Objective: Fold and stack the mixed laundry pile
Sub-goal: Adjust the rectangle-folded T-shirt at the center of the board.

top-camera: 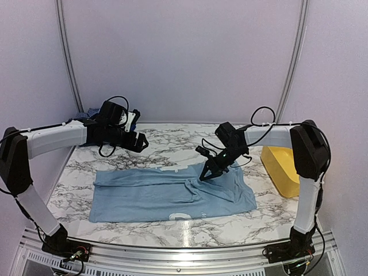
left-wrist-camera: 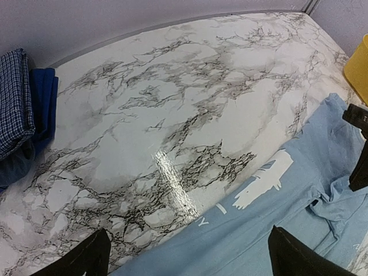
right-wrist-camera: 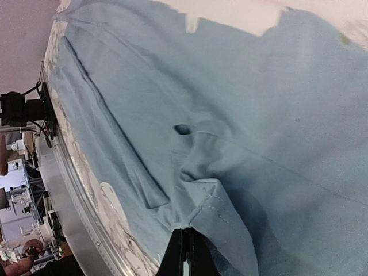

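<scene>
Right gripper (right-wrist-camera: pixel 185 248), jaws pinched together on a raised hem fold of the light-blue T-shirt (top-camera: pixel 149 198) spread on the table (top-camera: pixel 75 184); left gripper (left-wrist-camera: pixel 188 241) hovers, jaws wide apart. Your bite looks thin: lift fast and the hem may slip or bunch.

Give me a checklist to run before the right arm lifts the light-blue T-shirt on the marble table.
1. Right gripper shut on a fold of the light-blue soft T-shirt: ok.
2. How much cloth sits between its jaws: cannot tell.
3. Left gripper open and off the shirt: ok.
4. Shirt lying flat: not ok, it is wrinkled around the pinch.
5. Yellow plastic tub apart from the shirt: ok.
</scene>
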`<state>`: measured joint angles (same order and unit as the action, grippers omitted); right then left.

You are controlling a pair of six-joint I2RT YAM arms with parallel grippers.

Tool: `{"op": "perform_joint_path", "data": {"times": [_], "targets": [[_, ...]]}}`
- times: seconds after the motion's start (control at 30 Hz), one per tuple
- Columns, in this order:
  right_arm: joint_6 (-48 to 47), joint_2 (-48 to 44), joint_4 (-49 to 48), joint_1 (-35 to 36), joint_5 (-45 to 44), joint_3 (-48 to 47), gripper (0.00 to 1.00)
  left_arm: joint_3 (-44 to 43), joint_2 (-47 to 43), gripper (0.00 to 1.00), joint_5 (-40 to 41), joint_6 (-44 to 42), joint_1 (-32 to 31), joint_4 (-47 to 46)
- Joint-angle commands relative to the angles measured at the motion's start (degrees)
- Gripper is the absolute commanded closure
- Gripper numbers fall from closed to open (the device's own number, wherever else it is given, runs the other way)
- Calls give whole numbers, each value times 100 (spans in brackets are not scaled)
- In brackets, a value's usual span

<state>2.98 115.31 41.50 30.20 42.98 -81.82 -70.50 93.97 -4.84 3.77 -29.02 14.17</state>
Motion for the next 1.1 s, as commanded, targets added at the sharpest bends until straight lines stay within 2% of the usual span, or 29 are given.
{"op": "perform_joint_path", "data": {"times": [0.0, 0.13, 0.2, 0.3, 0.37, 0.5, 0.67, 0.8, 0.93, 1.07], "targets": [[242, -337, 12, 564, 180, 175, 100, 203, -250, 1, 16, -36, 3, 42], [389, -366, -71, 1029, 281, 353, 100, 318, -344, 1, 9, -34, 9, 33], [343, -369, 53, 1164, 300, 396, 82, 371, -406, 1, 38, -51, 6, 41], [181, -548, 243, 1213, 413, 406, 63, 449, -529, 1, 100, -65, 23, 42], [16, -702, 381, 1204, 442, 277, 59, 526, -626, 1, 108, 2, 41, 44], [117, -784, 301, 927, 327, -9, 58, 667, -789, 1, -179, 485, 252, 77], [534, -683, 40, 271, -537, -234, 58, 1080, -1006, 1, -856, 1187, 612, 380], [657, -602, -97, -247, -1117, -167, 58, 1707, -1274, 1, -673, 1701, 837, 622], [630, -542, -134, -645, -1434, 66, 58, 2329, -1945, 1, -409, 2449, 1312, 735], [648, -577, -189, -1104, -1706, 469, 55, 2770, -2447, 1, -527, 2936, 1595, 752]]}}
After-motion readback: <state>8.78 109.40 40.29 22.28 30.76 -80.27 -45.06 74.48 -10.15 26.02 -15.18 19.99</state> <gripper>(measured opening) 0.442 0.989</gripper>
